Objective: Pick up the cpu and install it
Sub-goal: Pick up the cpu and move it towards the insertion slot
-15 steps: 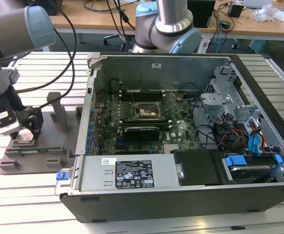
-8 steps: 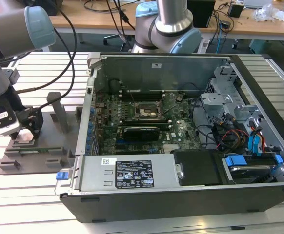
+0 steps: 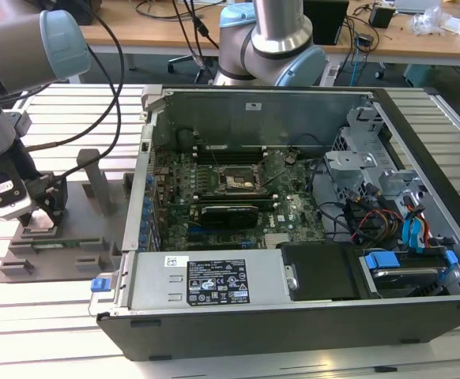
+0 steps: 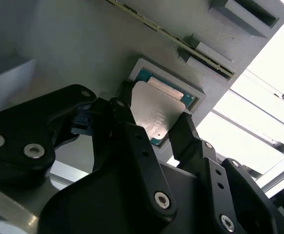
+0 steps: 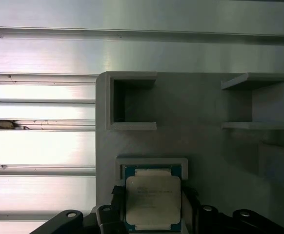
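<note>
The cpu (image 5: 152,197), a flat square chip with a silvery top and a green rim, lies in a shallow square pocket of a grey fixture (image 5: 205,141). In both wrist views my gripper (image 5: 152,207) straddles it, and its black fingers (image 4: 127,114) press against two opposite edges of the cpu (image 4: 157,107). The chip still sits level in its pocket. In the exterior view my gripper (image 3: 36,217) is low over the fixture (image 3: 80,237) at that view's left. It is well apart from the open socket (image 3: 238,180) on the motherboard.
An open computer case (image 3: 293,308) lies at the centre and the exterior view's right, with black memory sticks (image 3: 230,212), cables and drive bays inside. The fixture carries raised grey brackets (image 5: 132,102). Part of a second robot arm shows behind the case.
</note>
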{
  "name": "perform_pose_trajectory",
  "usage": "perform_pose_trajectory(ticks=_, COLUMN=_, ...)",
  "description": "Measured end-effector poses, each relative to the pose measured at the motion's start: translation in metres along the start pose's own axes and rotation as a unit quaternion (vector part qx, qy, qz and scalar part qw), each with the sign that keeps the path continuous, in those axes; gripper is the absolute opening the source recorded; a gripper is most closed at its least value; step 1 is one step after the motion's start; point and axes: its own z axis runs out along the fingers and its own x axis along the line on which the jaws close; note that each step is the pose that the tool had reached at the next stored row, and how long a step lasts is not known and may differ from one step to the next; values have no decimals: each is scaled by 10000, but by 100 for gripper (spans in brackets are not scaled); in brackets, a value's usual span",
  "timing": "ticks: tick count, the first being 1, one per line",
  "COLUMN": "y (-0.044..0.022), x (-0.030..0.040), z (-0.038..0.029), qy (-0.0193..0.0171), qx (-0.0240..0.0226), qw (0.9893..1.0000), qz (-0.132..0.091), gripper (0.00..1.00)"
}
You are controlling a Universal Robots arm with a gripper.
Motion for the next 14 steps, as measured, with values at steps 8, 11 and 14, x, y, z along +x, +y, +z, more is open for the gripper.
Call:
perform_pose_trajectory(ticks=8, y=-1, x=0, z=-1, qy=0, qx=0, qw=10000, qz=0, gripper=55)
perform_pose_trajectory(ticks=11, y=-1, x=-1, z=-46, qy=-1, qx=0, qw=10000, qz=0, gripper=55)
perform_pose_trajectory(ticks=14, y=-1, x=-2, z=-88, qy=0, qx=0, qw=10000, qz=0, gripper=55)
